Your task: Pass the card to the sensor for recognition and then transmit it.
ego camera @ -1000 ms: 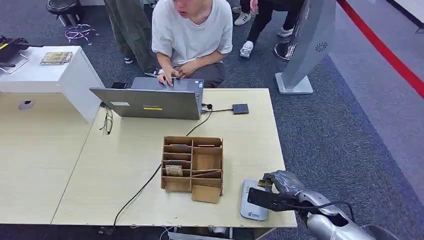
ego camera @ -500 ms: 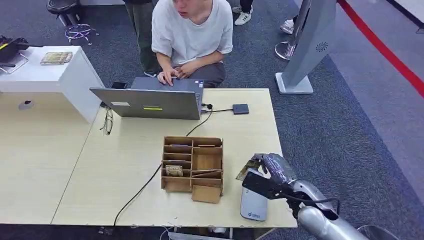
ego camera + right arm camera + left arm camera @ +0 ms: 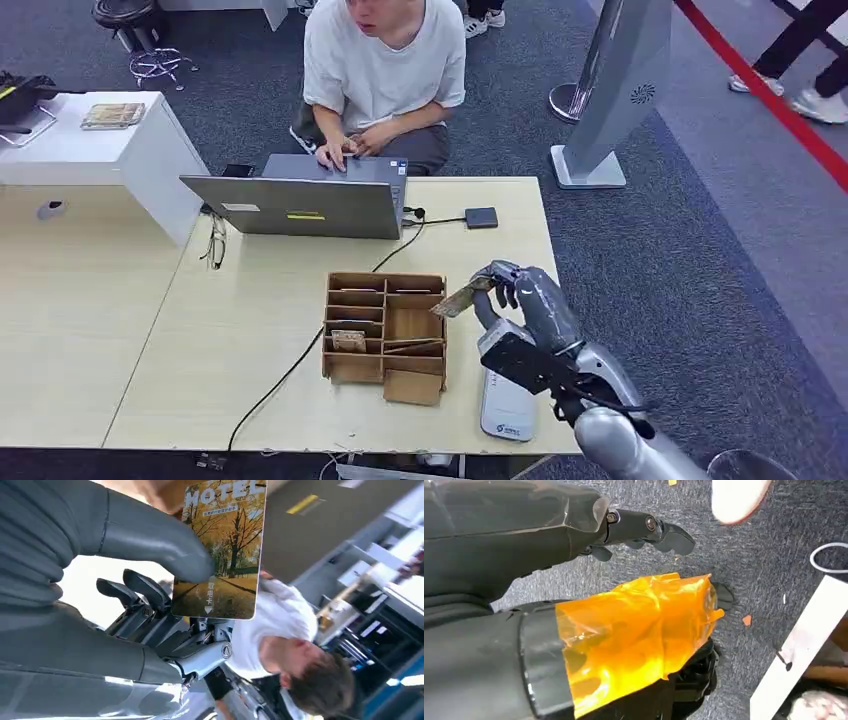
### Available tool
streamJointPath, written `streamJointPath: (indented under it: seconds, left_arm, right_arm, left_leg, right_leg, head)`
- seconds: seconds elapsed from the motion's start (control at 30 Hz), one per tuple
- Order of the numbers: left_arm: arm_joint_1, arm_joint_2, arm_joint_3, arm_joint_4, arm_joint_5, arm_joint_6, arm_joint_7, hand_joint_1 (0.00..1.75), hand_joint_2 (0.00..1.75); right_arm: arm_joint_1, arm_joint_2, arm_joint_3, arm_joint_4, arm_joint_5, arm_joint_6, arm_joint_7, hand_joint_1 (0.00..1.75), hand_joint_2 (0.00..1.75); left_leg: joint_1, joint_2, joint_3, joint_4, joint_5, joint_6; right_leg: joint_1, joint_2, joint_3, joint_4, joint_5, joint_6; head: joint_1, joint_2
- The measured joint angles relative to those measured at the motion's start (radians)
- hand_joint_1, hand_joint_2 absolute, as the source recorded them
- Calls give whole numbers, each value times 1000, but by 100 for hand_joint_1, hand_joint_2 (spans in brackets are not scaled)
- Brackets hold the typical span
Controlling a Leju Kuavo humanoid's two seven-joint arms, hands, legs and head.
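Observation:
My right hand [image 3: 525, 305] is raised over the front right of the table [image 3: 500, 260]. It pinches a card [image 3: 455, 298] that sticks out towards the wooden organizer. In the right wrist view the card [image 3: 225, 555] carries an autumn-tree picture and the word MOTEL, with the thumb [image 3: 155, 547] pressed on its face and dark fingers [image 3: 140, 592] behind it. The white-grey card sensor [image 3: 507, 408] lies flat near the table's front edge, below and behind the hand. My left hand [image 3: 629, 525] hangs over grey carpet, its fingers apart and holding nothing.
A wooden compartment organizer [image 3: 385, 335] stands mid-table, left of the card. Behind it are an open laptop [image 3: 300, 205], a black cable [image 3: 290, 370], a small dark box [image 3: 481, 217] and glasses [image 3: 216, 245]. A person [image 3: 385, 70] sits at the far side. A grey stand [image 3: 620, 90] rises at the back right.
My right hand has lifted off the sensor with the card and moved forward and left, towards the organizer. The sensor now lies uncovered.

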Motion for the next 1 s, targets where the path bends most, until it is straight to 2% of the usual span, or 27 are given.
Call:
streamJointPath:
  seconds: [0.27,0.5,1.0]
  left_arm:
    - [-5,2,-2,0,-18,-5,12,0,0]
    - [-12,3,-5,0,-26,-3,18,0,0]
    - [-42,2,-20,-6,-46,11,61,0,0]
  right_arm:
    - [-63,78,35,2,-5,-26,-10,175,175]
    - [-88,101,49,14,-27,-31,-10,175,175]
    - [-261,195,70,162,-49,-28,16,175,175]
  left_leg:
    - [0,0,0,0,0,0]
    - [0,0,-1,0,0,0]
    - [0,-1,0,0,2,0]
  right_leg:
    - [0,0,0,0,0,0]
    - [0,0,0,0,0,0]
    - [0,0,-1,1,1,-1]
  head:
    - [0,0]
    - [0,0]
    - [0,0]
